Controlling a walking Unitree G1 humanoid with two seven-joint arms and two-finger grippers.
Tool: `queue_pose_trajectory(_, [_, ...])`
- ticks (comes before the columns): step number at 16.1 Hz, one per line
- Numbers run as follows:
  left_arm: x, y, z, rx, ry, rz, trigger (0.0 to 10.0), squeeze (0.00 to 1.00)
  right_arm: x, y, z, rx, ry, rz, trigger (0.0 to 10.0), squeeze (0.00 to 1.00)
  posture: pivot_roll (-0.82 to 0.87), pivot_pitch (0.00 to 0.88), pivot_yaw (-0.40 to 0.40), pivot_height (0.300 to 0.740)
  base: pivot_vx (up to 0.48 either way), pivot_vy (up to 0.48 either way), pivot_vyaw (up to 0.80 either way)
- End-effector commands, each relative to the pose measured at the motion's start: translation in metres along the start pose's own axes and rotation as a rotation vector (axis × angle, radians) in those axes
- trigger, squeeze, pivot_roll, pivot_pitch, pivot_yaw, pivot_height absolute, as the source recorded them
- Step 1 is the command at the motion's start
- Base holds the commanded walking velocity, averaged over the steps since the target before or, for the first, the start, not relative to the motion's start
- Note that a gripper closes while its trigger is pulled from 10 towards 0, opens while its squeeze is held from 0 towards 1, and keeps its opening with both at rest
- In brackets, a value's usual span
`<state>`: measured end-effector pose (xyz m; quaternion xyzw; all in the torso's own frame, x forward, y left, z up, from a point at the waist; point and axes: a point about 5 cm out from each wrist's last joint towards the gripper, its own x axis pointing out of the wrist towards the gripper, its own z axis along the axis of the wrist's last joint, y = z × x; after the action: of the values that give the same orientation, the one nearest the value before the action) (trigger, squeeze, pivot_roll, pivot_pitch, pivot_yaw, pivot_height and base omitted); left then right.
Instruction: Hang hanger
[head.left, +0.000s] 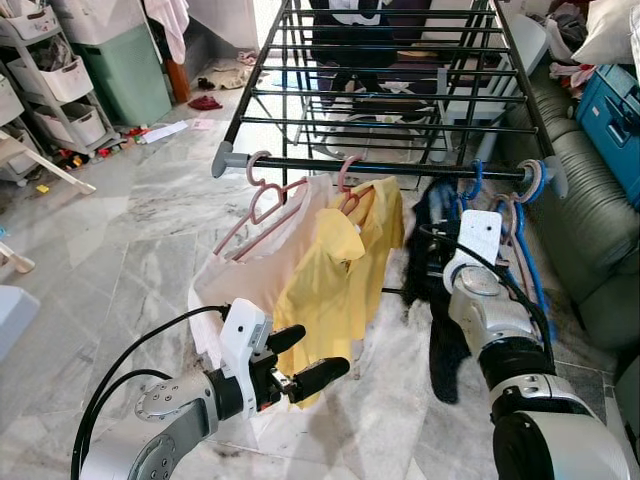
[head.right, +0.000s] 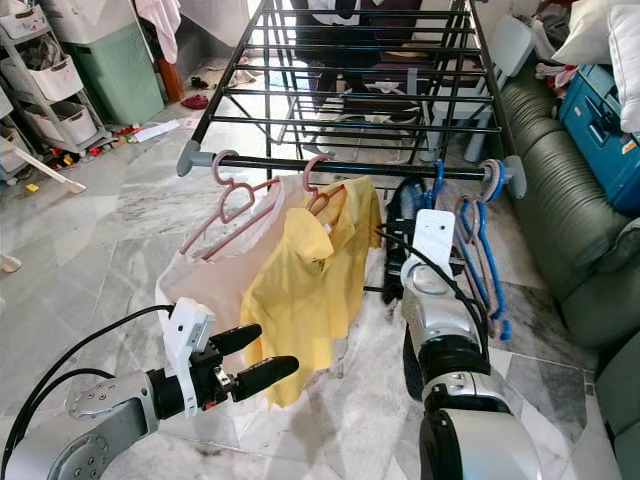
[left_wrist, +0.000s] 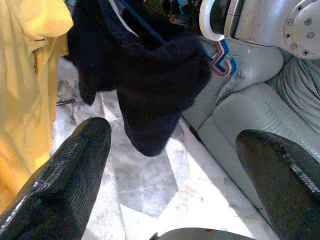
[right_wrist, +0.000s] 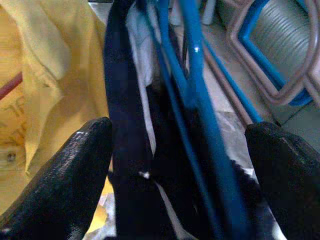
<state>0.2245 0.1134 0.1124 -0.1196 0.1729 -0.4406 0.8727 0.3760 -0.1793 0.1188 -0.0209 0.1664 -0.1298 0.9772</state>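
Blue hanger (right_wrist: 192, 95) with dark navy garment (left_wrist: 150, 85) is hooked on front rail of drying rack (head.left: 380, 166), beside yellow shirt (head.left: 335, 280). Right gripper (right_wrist: 175, 165) is spread wide around hanger, nothing clamped. Left gripper (head.left: 305, 365) is held low, open, empty. Hanging step judged done; right-arm withdrawal called for next, clear of garment.

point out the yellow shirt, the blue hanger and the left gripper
yellow shirt (head.left: 325, 290), left eye view, middle of the front
blue hanger (right_wrist: 200, 95), right wrist view, its bar
left gripper (head.left: 312, 358), left eye view, between the fingertips

Grey-veined marble floor (head.left: 130, 220) – a green sofa (head.left: 590, 215) one side, white shelving with baskets (head.left: 55, 85) the other.
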Motion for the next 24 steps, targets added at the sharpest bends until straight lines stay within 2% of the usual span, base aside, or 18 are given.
queue_pose_trajectory(1, [0.000, -0.002, 0.002, 0.014, 0.000, 0.002, 10.0, 0.00, 0.000, 0.002, 0.003, -0.010, -0.010, 0.011, 0.0, 0.00, -0.04, 0.102, 0.028, 0.740, 0.000, 0.000, 0.00])
queue_pose_trajectory(8, [0.000, -0.004, -0.001, 0.010, 0.004, 0.002, 10.0, 0.00, 0.007, -0.017, 0.003, -0.061, -0.008, 0.069, 0.0, 0.00, -0.04, 0.104, 0.026, 0.740, 0.000, 0.000, 0.00])
queue_pose_trajectory(9, [0.000, -0.004, -0.001, 0.011, 0.004, 0.002, 10.0, 0.00, 0.007, -0.019, 0.003, -0.067, -0.008, 0.071, 1.6, 0.00, -0.04, 0.103, 0.028, 0.740, 0.000, 0.000, 0.00])
queue_pose_trajectory(10, [0.000, -0.004, 0.000, 0.013, 0.004, 0.003, 10.0, 0.00, 0.007, -0.022, 0.001, -0.078, -0.002, 0.081, 5.8, 0.00, -0.04, 0.104, 0.028, 0.740, 0.000, 0.000, 0.00])
queue_pose_trajectory(11, [0.000, -0.004, 0.000, 0.013, 0.005, 0.004, 10.0, 0.00, 0.008, -0.026, 0.000, -0.088, -0.002, 0.082, 9.6, 0.00, -0.04, 0.104, 0.030, 0.740, 0.000, 0.000, 0.00])
queue_pose_trajectory(12, [0.000, -0.003, 0.000, 0.013, 0.005, 0.005, 10.0, 0.00, 0.008, -0.028, -0.001, -0.097, -0.004, 0.083, 0.0, 0.00, -0.04, 0.104, 0.031, 0.740, 0.000, 0.000, 0.00])
queue_pose_trajectory(24, [0.002, -0.004, -0.001, 0.014, 0.004, 0.005, 10.0, 0.00, 0.010, -0.037, -0.005, -0.156, 0.006, 0.080, 0.0, 0.00, -0.04, 0.087, 0.033, 0.740, 0.000, 0.000, 0.00])
